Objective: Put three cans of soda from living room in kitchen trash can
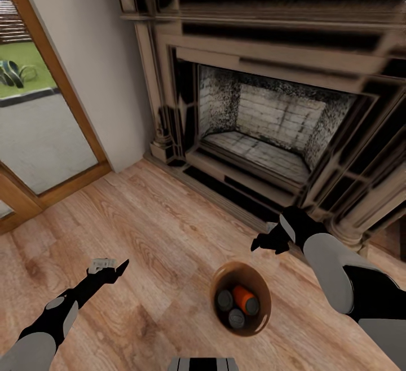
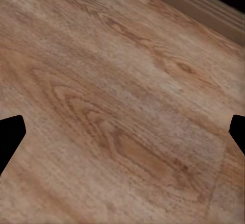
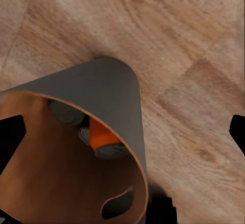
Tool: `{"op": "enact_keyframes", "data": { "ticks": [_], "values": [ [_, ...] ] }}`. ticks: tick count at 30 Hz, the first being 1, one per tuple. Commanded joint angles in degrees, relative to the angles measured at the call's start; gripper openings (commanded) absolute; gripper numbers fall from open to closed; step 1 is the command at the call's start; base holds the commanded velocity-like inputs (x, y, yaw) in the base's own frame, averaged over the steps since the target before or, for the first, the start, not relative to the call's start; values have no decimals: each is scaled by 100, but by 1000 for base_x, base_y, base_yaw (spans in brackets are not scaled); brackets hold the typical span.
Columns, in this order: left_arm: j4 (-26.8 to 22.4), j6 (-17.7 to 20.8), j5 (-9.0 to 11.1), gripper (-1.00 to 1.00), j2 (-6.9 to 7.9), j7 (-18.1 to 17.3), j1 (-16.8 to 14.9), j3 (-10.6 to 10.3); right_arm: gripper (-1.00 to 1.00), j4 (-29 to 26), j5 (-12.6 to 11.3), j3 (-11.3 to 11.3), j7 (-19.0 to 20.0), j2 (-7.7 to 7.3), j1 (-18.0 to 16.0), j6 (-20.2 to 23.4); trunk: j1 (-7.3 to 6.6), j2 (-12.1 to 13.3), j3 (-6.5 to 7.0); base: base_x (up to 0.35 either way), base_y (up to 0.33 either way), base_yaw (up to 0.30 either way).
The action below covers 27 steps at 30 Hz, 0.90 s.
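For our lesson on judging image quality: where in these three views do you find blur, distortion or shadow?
Head view: the fireplace bows with wide-angle distortion and its dark trim smears. Left wrist view: the plank floor grain is soft, evenly lit. Right wrist view: the trash can looms close, its soda cans blurred, with a dark shadow at its base.

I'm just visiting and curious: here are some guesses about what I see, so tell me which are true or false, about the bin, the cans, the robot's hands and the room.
1. The trash can stands on a kitchen counter. False: it stands on the plank floor in front of the fireplace.
2. Soda cans lie inside the trash can. True.
3. The right gripper is holding a can. False: it is open and holds nothing.
4. The left gripper is open over bare floor. True.
5. A wood-framed glass door is at the left of the head view. True.
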Motion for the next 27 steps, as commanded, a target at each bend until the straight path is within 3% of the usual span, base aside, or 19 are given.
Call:
{"op": "enact_keyframes", "data": {
  "ticks": [1, 27],
  "values": [
    [2, 0, -1, 100, 0, 2, 1, -1, 100, 0, 2, -1, -3, -4, 2, 0, -22, 42, 18, 0, 0, 0],
    [14, 1, -9, 100, 0, 103, 1, -5, 100, -9, 2, 4, -36, -11, 127, 0, -593, 1084, 485, 0, 0, 0]
  ]
}}
